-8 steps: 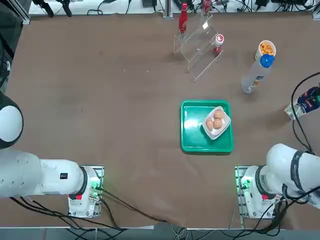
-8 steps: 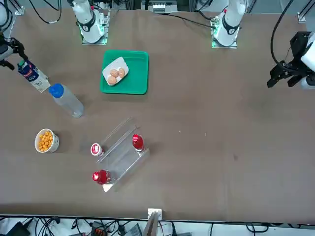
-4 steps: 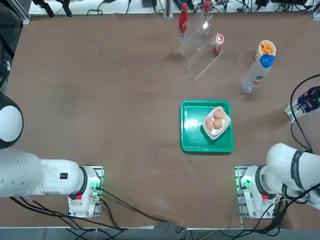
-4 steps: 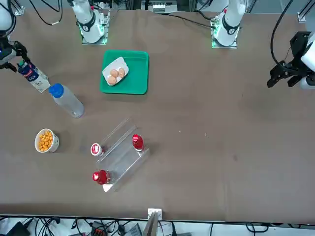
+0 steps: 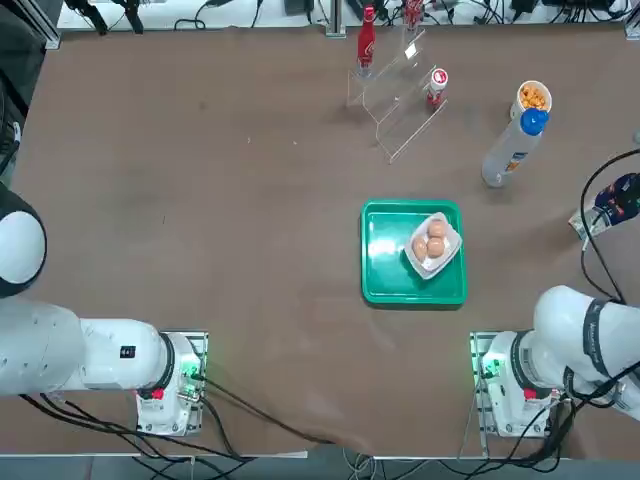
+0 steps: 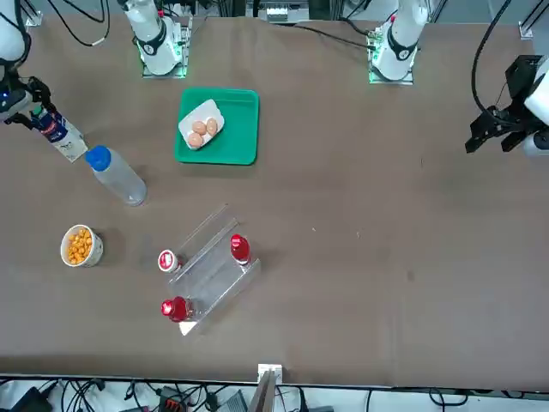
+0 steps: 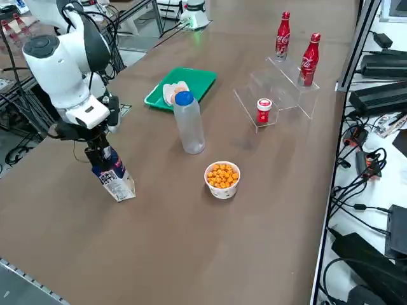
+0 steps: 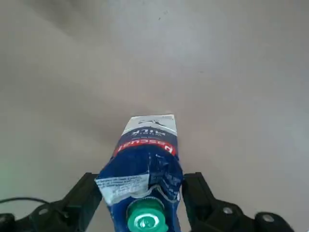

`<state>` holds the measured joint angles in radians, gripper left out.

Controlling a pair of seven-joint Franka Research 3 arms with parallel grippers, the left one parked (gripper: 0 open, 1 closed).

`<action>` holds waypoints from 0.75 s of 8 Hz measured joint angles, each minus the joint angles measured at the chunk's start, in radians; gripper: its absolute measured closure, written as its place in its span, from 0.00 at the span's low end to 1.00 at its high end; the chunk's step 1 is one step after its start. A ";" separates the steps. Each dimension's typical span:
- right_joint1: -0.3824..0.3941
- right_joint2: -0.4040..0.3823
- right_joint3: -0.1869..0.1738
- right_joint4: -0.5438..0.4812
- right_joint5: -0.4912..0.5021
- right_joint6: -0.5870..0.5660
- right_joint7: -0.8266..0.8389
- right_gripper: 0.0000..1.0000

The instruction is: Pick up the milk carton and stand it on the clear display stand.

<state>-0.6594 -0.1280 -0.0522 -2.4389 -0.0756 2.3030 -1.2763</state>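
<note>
Clamping the small white, blue-topped milk carton (image 8: 147, 169) near its green cap (table's right edge, carton tilted), the right gripper (image 8: 140, 200) is seen; clear acrylic stepped stand (image 5: 400, 95) well apart.

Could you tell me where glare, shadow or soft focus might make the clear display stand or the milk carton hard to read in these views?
Top view: the clear display stand shows mainly as bright glinting edges. Front view: likewise see-through, the brown table visible through it. Right side view: the milk carton casts a soft shadow. Right wrist view: the carton's green cap looks soft, close to the lens, between the right gripper fingers.
</note>
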 joint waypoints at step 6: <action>-0.008 0.028 0.000 -0.015 0.000 0.043 -0.030 0.20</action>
<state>-0.6673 -0.1002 -0.0518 -2.4542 -0.0757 2.3460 -1.3059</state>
